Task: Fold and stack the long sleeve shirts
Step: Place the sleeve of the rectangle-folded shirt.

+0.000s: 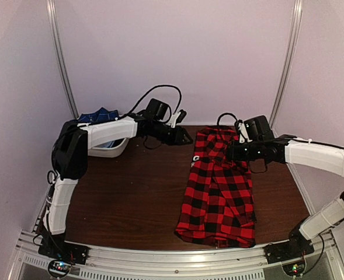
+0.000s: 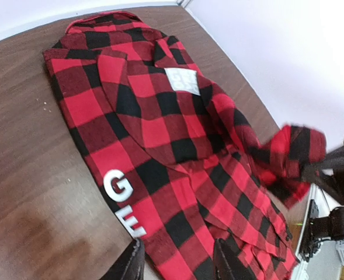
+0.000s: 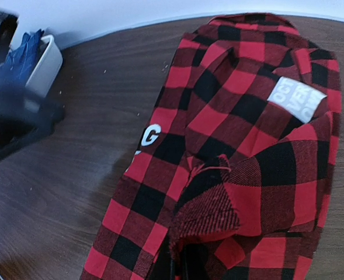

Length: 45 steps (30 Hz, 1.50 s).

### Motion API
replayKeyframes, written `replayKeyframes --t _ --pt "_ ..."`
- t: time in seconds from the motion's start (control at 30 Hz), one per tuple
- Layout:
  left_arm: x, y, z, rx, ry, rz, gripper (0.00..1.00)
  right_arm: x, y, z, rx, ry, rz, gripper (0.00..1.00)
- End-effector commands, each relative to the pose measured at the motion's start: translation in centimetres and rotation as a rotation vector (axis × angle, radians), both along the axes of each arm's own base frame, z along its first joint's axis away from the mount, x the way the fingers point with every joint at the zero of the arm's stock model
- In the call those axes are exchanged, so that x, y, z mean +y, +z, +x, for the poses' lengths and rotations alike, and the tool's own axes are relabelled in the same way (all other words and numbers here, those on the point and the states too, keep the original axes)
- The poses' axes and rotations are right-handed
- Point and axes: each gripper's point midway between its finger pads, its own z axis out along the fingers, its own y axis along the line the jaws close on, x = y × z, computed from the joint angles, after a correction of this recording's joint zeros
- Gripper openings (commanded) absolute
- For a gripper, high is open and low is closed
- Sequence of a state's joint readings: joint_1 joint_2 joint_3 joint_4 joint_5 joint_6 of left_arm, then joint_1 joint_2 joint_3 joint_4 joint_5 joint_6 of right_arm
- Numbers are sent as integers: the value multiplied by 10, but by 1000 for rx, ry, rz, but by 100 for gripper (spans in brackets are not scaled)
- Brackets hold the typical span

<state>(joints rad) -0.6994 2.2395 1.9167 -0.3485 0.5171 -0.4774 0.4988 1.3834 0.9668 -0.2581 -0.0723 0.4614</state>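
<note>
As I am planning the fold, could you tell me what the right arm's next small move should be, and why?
Probably carry the sleeve inward and lay it flat on the red shirt. The right gripper pinches it, lifted and bunched above the body, while the left gripper hovers open at the lettered edge.

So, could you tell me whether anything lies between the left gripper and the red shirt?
Nothing visible does: the left gripper hangs open near the lettered edge of the red shirt, with only bare table between them. The right gripper holds part of the shirt.
</note>
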Motion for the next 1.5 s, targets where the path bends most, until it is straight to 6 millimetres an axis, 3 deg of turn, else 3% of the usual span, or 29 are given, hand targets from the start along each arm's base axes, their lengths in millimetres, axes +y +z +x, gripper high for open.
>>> replayKeyframes --t 0.0,0.2,0.33,0.73,1.0,1.27,1.47 --pt "-30 -15 33 -55 0 -50 40 35 -27 -10 60 87 26 1" --pt "-54 -28 56 -84 -32 -160 41 67 -51 -29 118 189 49 1" --pt "-64 -53 61 -54 -38 -192 40 85 -63 -44 143 247 64 1" --pt "-58 -126 77 3 109 -58 35 119 -83 -70 200 324 63 12" --pt "-56 -142 78 -9 141 -2 35 126 -102 -88 243 343 -30 36" --pt "-58 -141 82 -29 136 -4 35 134 -136 -118 292 393 -198 38" --pt "-55 -143 83 -24 131 -1 35 125 -174 -141 357 399 -383 38"
